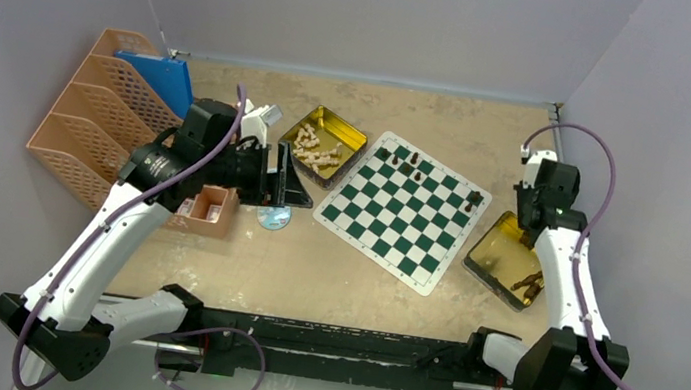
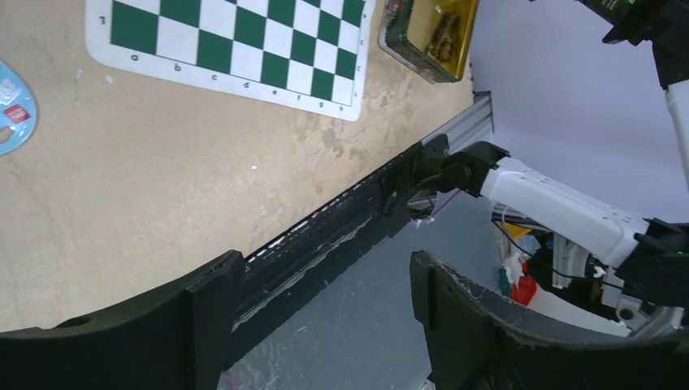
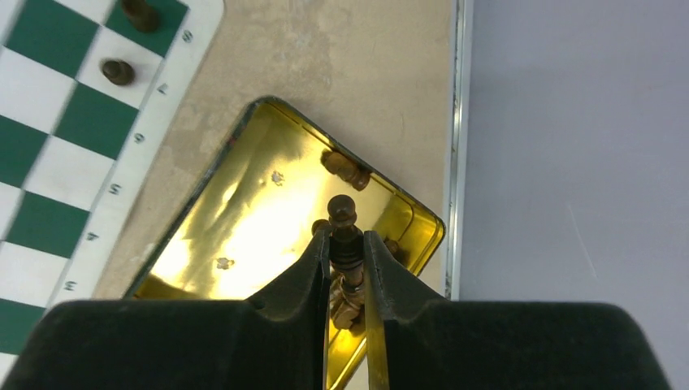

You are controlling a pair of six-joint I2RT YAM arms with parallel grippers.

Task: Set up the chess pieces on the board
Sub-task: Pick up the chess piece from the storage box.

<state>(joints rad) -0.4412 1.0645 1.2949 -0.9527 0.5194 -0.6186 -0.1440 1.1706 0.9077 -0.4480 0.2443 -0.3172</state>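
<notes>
Right pincer (image 3: 347,253) clamped on a small dark brown wooden chess piece (image 3: 342,213), over the rectangular gold tin (image 3: 236,203). Green-and-white checked board (image 3: 49,130) at ten o'clock. Lift clear of the tin rim first; set down square-centred. Left pincer (image 2: 321,272) apart, empty.

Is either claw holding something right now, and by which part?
The right gripper pinches a dark brown chess piece around its middle, its knobbed head poking out past the fingertips. The left gripper is open and empty.
</notes>
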